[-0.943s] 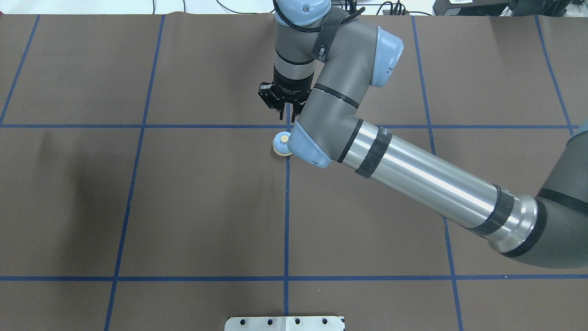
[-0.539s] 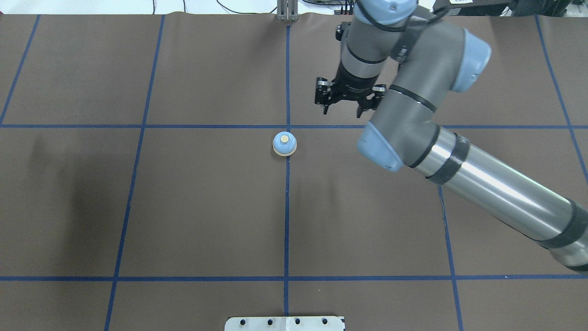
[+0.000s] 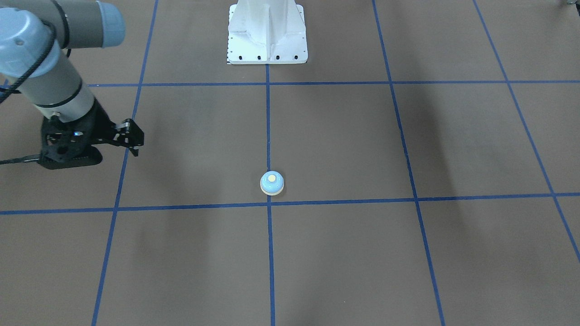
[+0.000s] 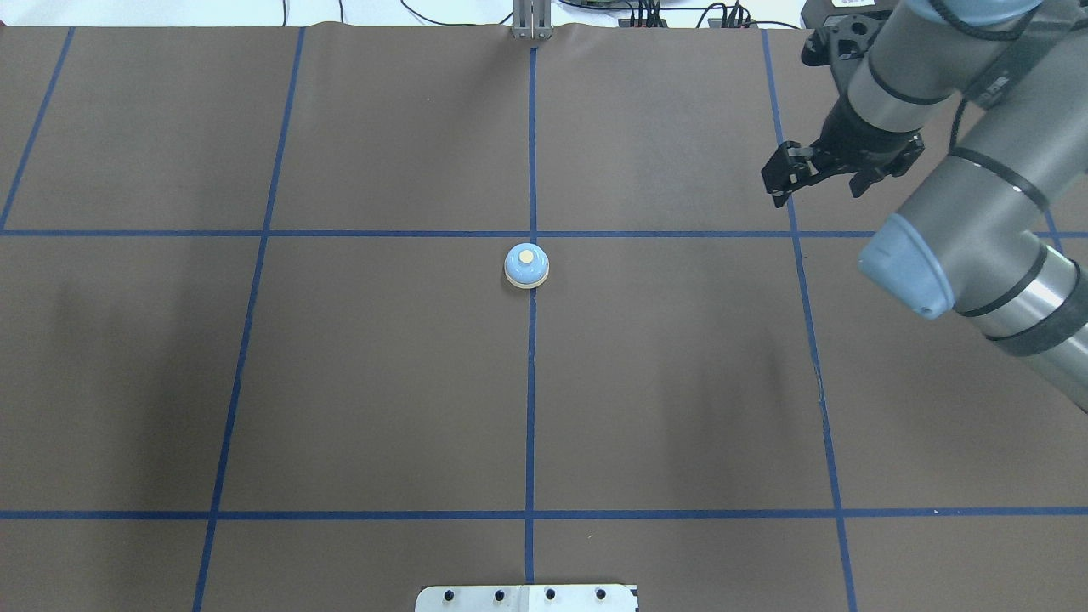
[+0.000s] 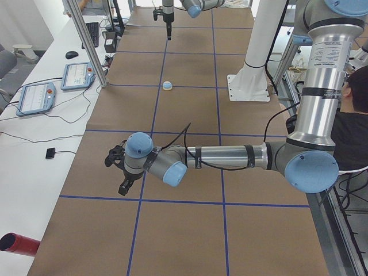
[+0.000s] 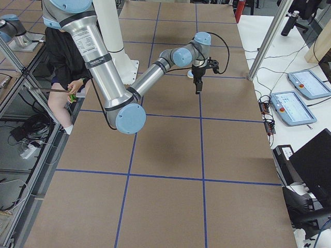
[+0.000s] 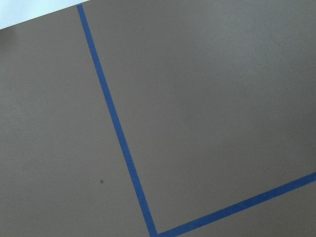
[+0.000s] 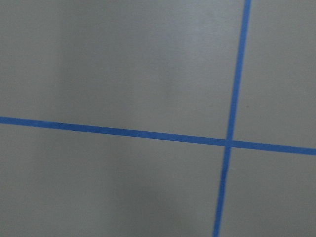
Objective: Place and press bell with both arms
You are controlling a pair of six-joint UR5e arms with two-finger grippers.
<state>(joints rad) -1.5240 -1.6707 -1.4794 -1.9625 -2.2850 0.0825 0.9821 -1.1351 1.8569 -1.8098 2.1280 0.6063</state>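
The bell (image 4: pixel 527 266) stands alone and upright on the brown table at the centre line, light blue with a cream button; it also shows in the front view (image 3: pixel 272 183) and the left side view (image 5: pixel 167 85). My right gripper (image 4: pixel 816 195) hangs open and empty above the table, far to the bell's right, and shows at the front view's left (image 3: pixel 90 153). My left gripper (image 5: pixel 117 172) shows only in the left side view, low over the table far from the bell; I cannot tell if it is open. Both wrist views show only bare table and blue tape.
The white pedestal base (image 3: pixel 267 31) stands at the table's near edge in front of the bell. Blue tape lines (image 4: pixel 531 382) grid the brown mat. Teach pendants (image 5: pixel 35 96) lie on the white side table past an aluminium post (image 5: pixel 86 43).
My right arm has swung from just beside the bell far to the right, its gripper now open. The bell, half hidden before, now stands fully in view and has not moved.
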